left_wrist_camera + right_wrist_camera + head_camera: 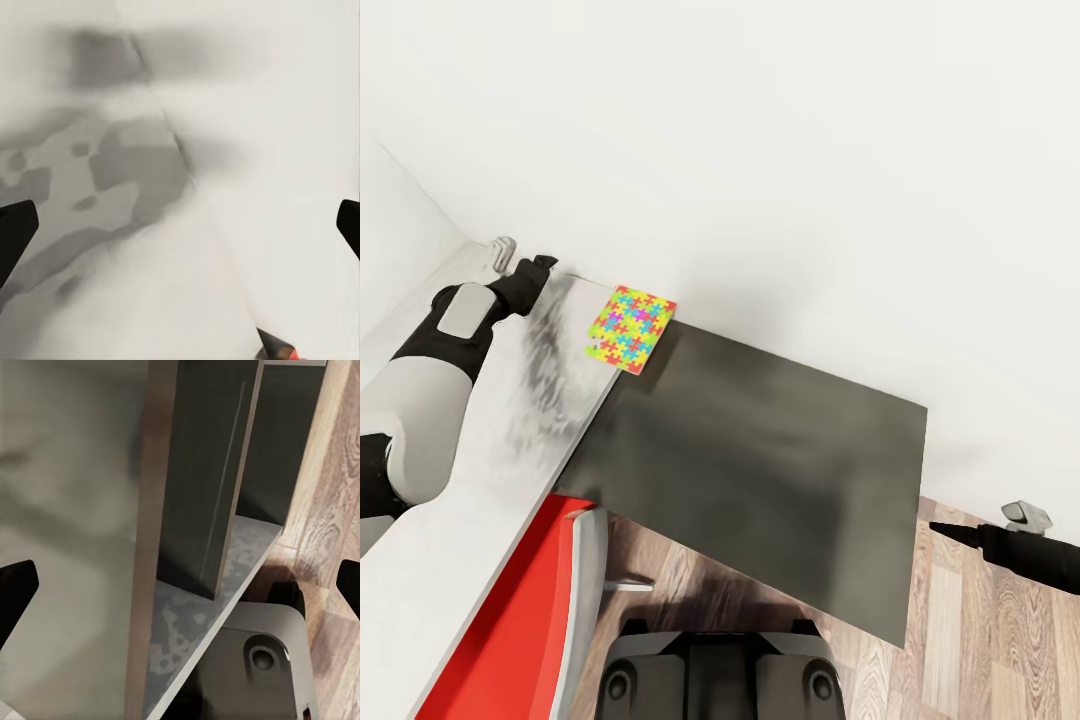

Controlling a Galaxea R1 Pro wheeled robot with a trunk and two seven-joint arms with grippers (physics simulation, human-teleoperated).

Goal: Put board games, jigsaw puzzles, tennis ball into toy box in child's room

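The jigsaw puzzle (631, 327) lies flat at the far end of the counter (490, 470), one corner at or just over the edge above the dark side panel (770, 470), close to the white wall. It is a thin square board printed with interlocking yellow, pink, blue and green pieces. I judge it light and stiff, and awkward to pick up from above, since so little of its edge stands proud of the surface (a pinch across the overhanging corner, or sliding it further off the edge first, looks the better hold). Its face may be slick.

From the puzzle, the left tool (543, 263) sits near, at about ten o'clock, low over the counter by the wall; in the left wrist view its dark fingertips (15, 232) stand wide apart, holding nothing. The right tool (945, 530) hangs well apart at about four o'clock, over the wood floor (980, 640); its fingertips (15, 589) are likewise spread wide and empty. A red chair (525, 630) stands at the counter's near side.
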